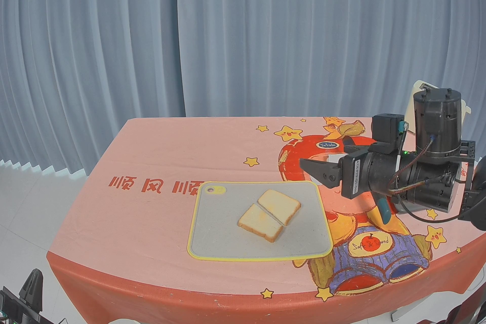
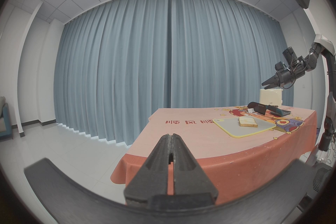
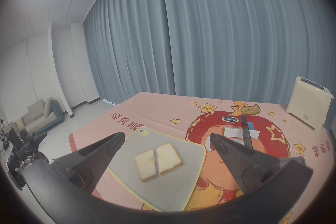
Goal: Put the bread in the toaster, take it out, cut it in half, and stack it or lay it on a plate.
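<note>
Bread (image 1: pixel 269 214) is cut, its halves slightly apart mid-frame on the cutting board (image 1: pixel 212 234). Knife (image 3: pixel 246 132) lies on the table, so we judge plating is next. Right gripper (image 1: pixel 314 170) hangs at frame right, jaws wide, empty. Left gripper (image 2: pixel 171 140) is closed, low at lower left.

Left end effector (image 2: pixel 171 137) closed, pink table (image 2: pixel 182 140) beyond, bread (image 2: pixel 247 121) on cutting board (image 2: pixel 229 127), right end effector (image 2: pixel 264 85) raised above

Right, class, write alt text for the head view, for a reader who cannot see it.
Two bread halves lie side by side on a grey cutting board on a pink-clothed table. The right gripper, open, hovers above the table to the board's right; a blue curtain hangs behind.
</note>
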Robot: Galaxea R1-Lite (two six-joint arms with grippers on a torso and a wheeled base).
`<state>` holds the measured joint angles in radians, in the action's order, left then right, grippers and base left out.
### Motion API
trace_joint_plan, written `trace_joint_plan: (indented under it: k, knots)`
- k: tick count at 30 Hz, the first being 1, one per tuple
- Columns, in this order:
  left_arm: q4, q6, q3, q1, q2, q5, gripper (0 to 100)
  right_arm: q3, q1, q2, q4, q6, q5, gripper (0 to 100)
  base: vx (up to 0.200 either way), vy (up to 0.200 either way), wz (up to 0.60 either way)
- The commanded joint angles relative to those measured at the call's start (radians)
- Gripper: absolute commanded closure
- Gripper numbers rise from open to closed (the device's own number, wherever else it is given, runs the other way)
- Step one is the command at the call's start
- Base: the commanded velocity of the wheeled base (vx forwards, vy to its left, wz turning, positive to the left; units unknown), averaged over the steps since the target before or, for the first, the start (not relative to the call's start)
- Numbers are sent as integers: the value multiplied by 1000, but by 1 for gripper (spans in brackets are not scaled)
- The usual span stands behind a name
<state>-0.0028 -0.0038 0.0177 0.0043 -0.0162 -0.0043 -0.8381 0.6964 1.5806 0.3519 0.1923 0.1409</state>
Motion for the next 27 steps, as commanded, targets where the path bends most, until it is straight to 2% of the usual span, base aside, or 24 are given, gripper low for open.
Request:
trace_joint_plan:
  k: [1,27]
  knots:
    - [0,-1,-18,0,10,0,100,-18,2,19,-1,-7,0,0,0,0,0]
    - [0,-1,-18,0,10,0,100,-134,-12,170,-1,-8,5,0,0,0,0]
